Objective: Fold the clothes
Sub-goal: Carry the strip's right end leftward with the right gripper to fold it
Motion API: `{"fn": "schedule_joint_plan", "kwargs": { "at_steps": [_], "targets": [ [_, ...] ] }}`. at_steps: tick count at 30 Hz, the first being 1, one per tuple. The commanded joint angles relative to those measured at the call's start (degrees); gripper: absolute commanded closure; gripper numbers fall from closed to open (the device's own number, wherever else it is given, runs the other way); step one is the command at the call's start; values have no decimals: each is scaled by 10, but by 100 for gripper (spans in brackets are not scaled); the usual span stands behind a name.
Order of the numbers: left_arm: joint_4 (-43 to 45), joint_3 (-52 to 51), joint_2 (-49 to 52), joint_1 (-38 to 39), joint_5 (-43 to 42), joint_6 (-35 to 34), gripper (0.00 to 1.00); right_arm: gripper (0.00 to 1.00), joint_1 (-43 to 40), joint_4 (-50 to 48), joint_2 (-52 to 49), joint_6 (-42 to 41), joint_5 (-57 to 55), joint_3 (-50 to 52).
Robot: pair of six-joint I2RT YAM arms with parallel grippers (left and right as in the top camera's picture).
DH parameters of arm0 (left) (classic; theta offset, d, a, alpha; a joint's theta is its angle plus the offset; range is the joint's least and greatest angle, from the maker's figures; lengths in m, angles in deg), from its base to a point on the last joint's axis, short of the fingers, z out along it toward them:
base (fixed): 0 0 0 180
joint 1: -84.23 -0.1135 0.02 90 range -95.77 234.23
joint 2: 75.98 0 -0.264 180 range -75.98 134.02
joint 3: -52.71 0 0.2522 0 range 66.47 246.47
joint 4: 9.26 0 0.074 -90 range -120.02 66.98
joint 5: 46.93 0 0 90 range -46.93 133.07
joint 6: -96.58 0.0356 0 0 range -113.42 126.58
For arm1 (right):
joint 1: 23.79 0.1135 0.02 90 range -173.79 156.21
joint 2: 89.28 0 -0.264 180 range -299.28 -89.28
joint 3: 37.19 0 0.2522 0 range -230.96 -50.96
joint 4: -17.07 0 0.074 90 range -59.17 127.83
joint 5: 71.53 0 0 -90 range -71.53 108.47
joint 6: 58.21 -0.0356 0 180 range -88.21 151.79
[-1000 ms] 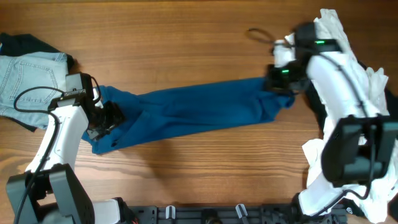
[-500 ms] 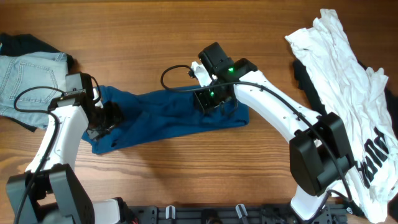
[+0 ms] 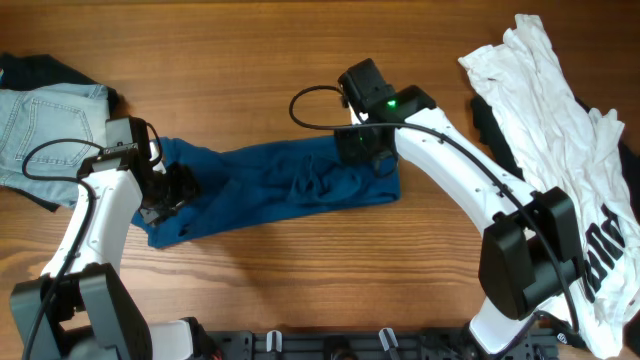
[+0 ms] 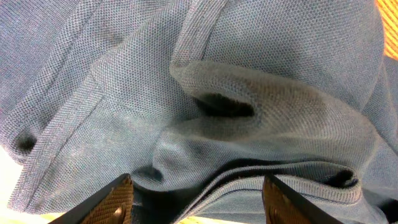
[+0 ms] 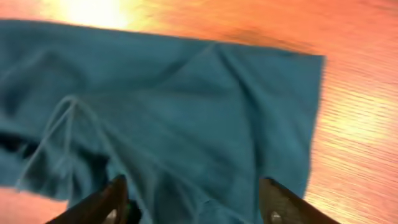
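The clothes, a dark teal-blue shirt point(image 3: 270, 185), lie as a folded band across the middle of the wooden table. My left gripper point(image 3: 172, 195) sits low on the shirt's left end. In the left wrist view its jaws point(image 4: 202, 202) stand apart, and bunched folds of the fabric point(image 4: 236, 74) rise between them without being clamped. My right gripper point(image 3: 362, 148) hovers over the shirt's right end. It is open point(image 5: 199, 205), with the flat fabric point(image 5: 186, 106) below it and nothing held.
Light-blue denim shorts point(image 3: 45, 120) and a dark garment point(image 3: 40, 68) lie at the far left. White t-shirts with black lettering point(image 3: 560, 130) are heaped at the right, over a black cloth point(image 3: 487, 120). A cable loop point(image 3: 310, 105) sticks out behind the right wrist.
My right gripper carried the shirt's right end leftwards over the rest, making the band much shorter. It then opened, let go and drew back slightly right. The left arm has not moved.
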Motion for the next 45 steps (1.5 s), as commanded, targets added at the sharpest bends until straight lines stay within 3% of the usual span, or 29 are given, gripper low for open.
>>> {"fn": "schedule_joint_plan", "kwargs": {
  "at_steps": [1,8,9,14,15,19,24,26,31,35,37,40,43,45],
  "targets": [
    [0,10,-8,-3,-1,3,34,27,4,6,-16,22,17,11],
    [0,10,-8,-3,-1,3,33,23,4,-37,-16,13,-1,67],
    [0,10,-8,-3,-1,3,33,39,4,-60,-16,-17,-1,72],
    [0,10,-8,-3,-1,3,33,68,4,-111,-16,-24,-1,71],
    [0,10,-8,-3,-1,3,33,82,4,-111,-16,-24,-1,71],
    [0,10,-8,-3,-1,3,33,93,5,-129,-16,50,70,67],
    [-1,10,-8,-3,-1,3,33,91,28,-212,-16,52,186,61],
    [-1,10,-8,-3,-1,3,33,80,45,-197,-16,55,185,63],
    [-1,10,-8,-3,-1,3,33,66,54,-100,-16,61,152,64],
    [-1,10,-8,-3,-1,3,33,57,53,-143,-12,115,211,57],
    [-3,10,-8,-3,-1,3,33,54,47,-136,18,107,159,38],
    [-5,10,-8,-3,-1,3,33,46,23,-92,91,-33,-57,36],
    [-4,10,-8,-3,-1,3,33,46,-15,-16,94,-56,-61,42],
    [-4,10,-8,-3,-1,3,32,50,-21,-18,73,-55,-29,71]
  ]
}}
